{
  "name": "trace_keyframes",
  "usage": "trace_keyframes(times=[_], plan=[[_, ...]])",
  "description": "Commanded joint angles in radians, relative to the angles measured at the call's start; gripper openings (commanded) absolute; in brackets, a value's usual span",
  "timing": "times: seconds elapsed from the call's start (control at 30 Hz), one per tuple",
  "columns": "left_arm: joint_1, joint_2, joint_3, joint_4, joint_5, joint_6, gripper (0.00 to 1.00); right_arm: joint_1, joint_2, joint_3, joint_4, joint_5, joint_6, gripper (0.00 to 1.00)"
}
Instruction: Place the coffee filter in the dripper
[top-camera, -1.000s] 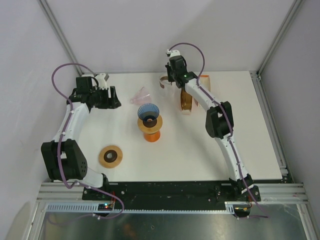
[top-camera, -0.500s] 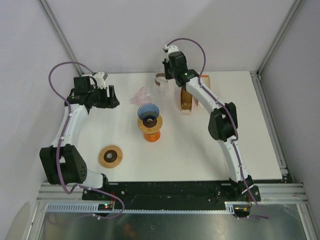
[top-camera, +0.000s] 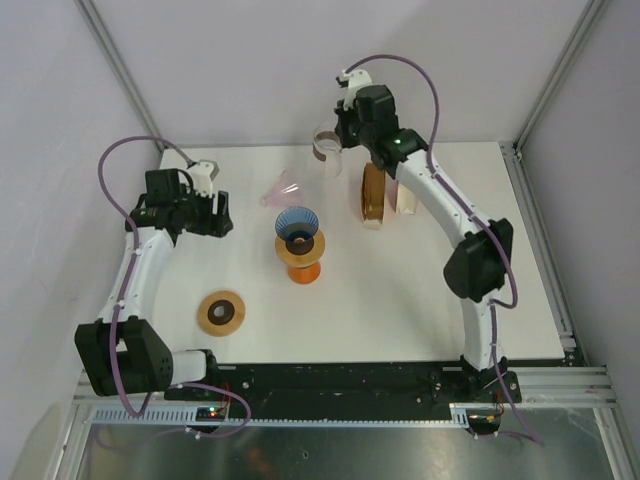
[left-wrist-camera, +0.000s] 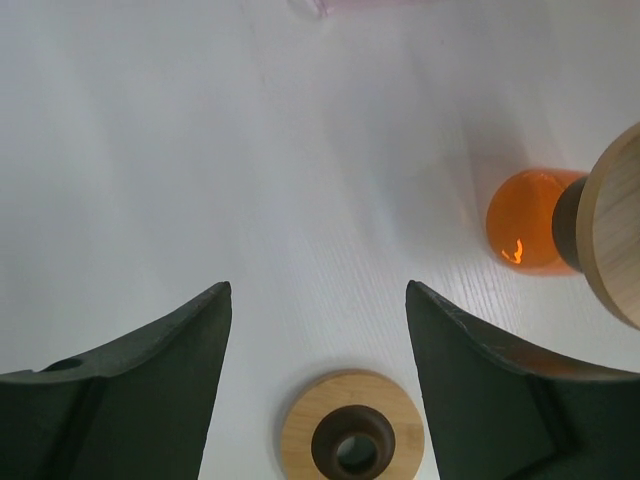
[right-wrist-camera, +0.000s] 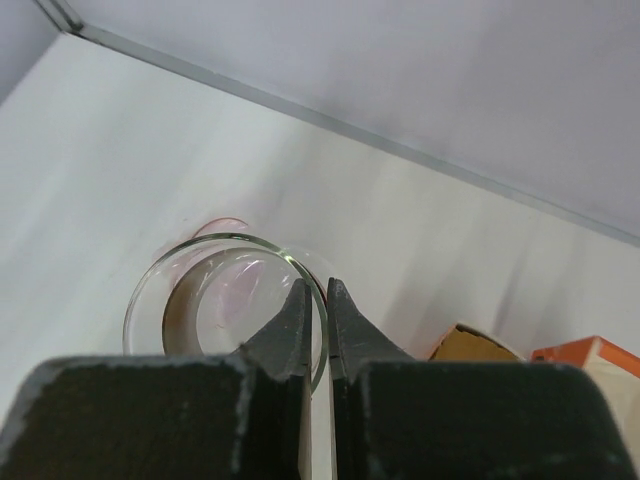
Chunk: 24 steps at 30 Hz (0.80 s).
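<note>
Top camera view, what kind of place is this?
Likely a robot lab test cell: a white table inside an aluminium frame, the left arm and right arm bolted on, and a coffee dripper as a prop.

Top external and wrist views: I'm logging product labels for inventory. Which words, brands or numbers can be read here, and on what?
No text can be read in any view.
The box at the far side of the table has orange and cream faces; any print on it is too small to tell.
The blue dripper, wooden disc and glass cup show no markings.
</note>
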Motion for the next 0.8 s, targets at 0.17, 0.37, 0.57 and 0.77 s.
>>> trace_keyframes(times=[0.17,0.37,0.57,0.77], plan=[[0.007,-0.099,-0.056,-0.134,-0.067,0.152,0.75,0.019,-0.299,-0.158,-0.048,-0.016,-0.070,0.00],[-0.004,-0.156,-0.122,-0.254,-0.091,0.292,0.71,0.013,-0.551,-0.435,-0.073,-0.023,-0.076,0.00],[-0.007,-0.180,-0.212,-0.295,-0.138,0.406,0.66,0.009,-0.788,-0.806,0.007,-0.079,-0.030,0.00],[-0.007,-0.184,-0.251,-0.296,-0.112,0.426,0.64,0.016,-0.852,-0.994,0.033,-0.094,0.020,0.00]])
